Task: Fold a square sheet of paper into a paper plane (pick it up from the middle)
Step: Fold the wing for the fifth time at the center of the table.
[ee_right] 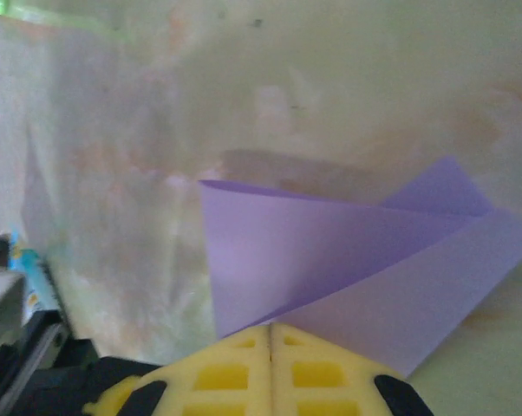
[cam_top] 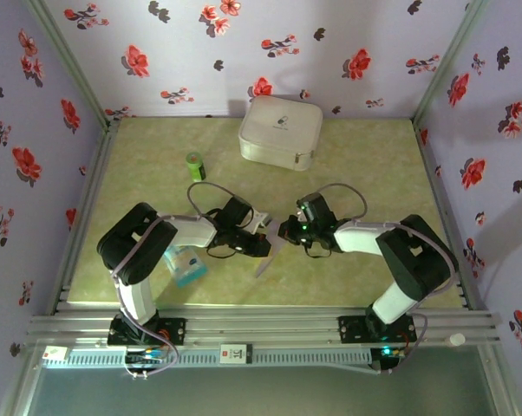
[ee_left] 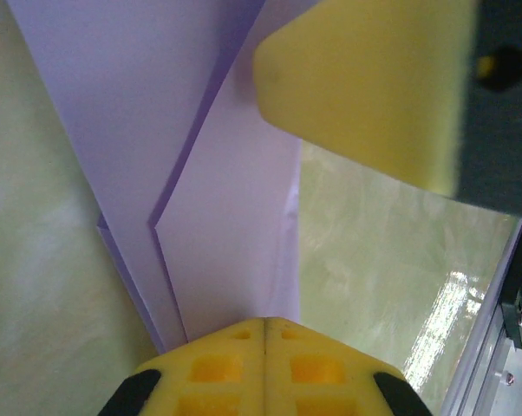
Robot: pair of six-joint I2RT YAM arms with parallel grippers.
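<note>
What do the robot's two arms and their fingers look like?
Both the left arm and right arm have white tubular links between bulky black joints, with thin grey cables looping by the wrists. A small green light glows on the right wrist. The left fingers and right fingers are bright yellow blocks with square recesses, black behind.

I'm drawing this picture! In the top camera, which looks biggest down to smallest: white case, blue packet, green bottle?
1. white case
2. blue packet, partly tucked under the left arm
3. green bottle
</note>
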